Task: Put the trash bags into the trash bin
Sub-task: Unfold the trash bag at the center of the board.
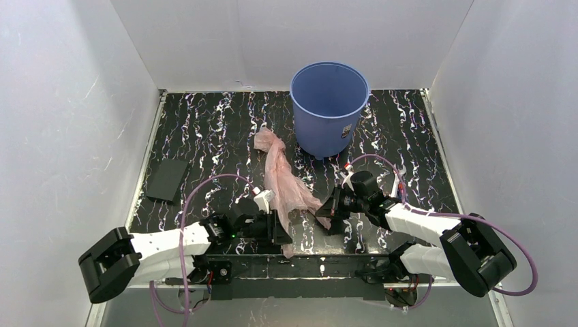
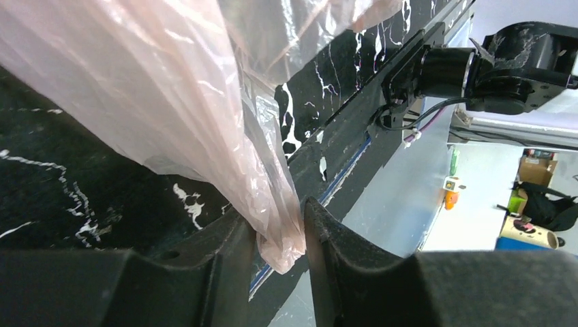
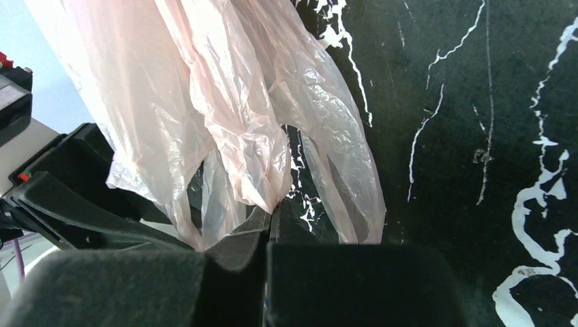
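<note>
- Trash bag [image 1: 281,178]: crumpled on the table [image 1: 204,129], just near-left of the trash bin [image 1: 329,109], reaching toward both arms.
- Left gripper [image 2: 279,228]: jaws narrow, closing on a bag corner.
- Right gripper [image 3: 267,235]: jaws closed on bag film.

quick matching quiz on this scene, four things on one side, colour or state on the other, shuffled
Things:
1 trash bag
2 trash bin
3 left gripper
4 right gripper

Colour or state:
a blue, upright
b fingers closed, pinching bag film
c fingers apart, a bag corner between them
d pale pink, crumpled

Pairs: 1-d, 2-a, 3-c, 4-b
</note>
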Tool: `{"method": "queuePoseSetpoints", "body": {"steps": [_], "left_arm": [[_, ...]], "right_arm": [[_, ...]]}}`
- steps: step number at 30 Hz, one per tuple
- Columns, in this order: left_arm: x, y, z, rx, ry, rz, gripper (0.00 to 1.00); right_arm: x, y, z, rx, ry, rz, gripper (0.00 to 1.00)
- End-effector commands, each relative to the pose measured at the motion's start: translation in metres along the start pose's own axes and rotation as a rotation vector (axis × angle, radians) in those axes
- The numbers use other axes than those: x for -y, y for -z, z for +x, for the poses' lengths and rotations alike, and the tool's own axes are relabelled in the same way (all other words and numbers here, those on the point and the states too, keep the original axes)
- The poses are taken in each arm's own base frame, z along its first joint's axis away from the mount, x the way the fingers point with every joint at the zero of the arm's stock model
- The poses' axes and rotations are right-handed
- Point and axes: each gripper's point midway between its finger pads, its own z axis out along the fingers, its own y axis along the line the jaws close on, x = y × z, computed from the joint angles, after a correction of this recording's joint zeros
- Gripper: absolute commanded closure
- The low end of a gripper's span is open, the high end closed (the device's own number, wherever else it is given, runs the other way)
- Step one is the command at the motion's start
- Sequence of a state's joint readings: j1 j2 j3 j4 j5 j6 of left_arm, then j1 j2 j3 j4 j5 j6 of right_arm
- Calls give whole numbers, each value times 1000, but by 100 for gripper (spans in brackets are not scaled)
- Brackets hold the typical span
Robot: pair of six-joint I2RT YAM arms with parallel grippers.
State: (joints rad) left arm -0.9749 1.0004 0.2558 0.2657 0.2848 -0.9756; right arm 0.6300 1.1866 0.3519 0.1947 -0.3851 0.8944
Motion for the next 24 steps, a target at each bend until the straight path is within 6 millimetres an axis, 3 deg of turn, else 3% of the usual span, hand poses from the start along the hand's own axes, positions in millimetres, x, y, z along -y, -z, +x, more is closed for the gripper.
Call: {"method": "queuePoseSetpoints", "body": {"steps": [1, 5, 7, 10, 12, 17, 19, 21, 22, 24], "left_arm": [[20, -7, -19, 73, -42, 23, 71], [23, -7, -26, 112, -53, 21, 72], [25, -5, -28, 132, -60, 26, 82], [19, 0, -31, 161, -51, 3, 100], [14, 4, -29, 153, -51, -29, 100], [6, 19, -27, 96, -94, -161, 100], [6, 24, -29, 97, -104, -185, 100], [9, 30, -34, 118, -105, -191, 100], [11, 36, -37, 132, -111, -203, 100], [18, 55, -54, 192, -141, -253, 100]], "right_arm": [[-20, 1, -10, 25, 14, -74, 99], [-26, 3, -10, 24, 21, -104, 99], [-32, 6, -11, 27, 46, -130, 94], [-40, 12, -12, 35, 124, -161, 81], [-39, 15, -9, 25, 194, -159, 70], [-43, 21, 0, -13, 312, -209, 58], [-45, 21, 5, -42, 325, -233, 64], [-58, 25, 5, -53, 318, -271, 83], [-70, 29, 1, -39, 332, -293, 92], [-90, 36, -19, 20, 391, -254, 99]]}}
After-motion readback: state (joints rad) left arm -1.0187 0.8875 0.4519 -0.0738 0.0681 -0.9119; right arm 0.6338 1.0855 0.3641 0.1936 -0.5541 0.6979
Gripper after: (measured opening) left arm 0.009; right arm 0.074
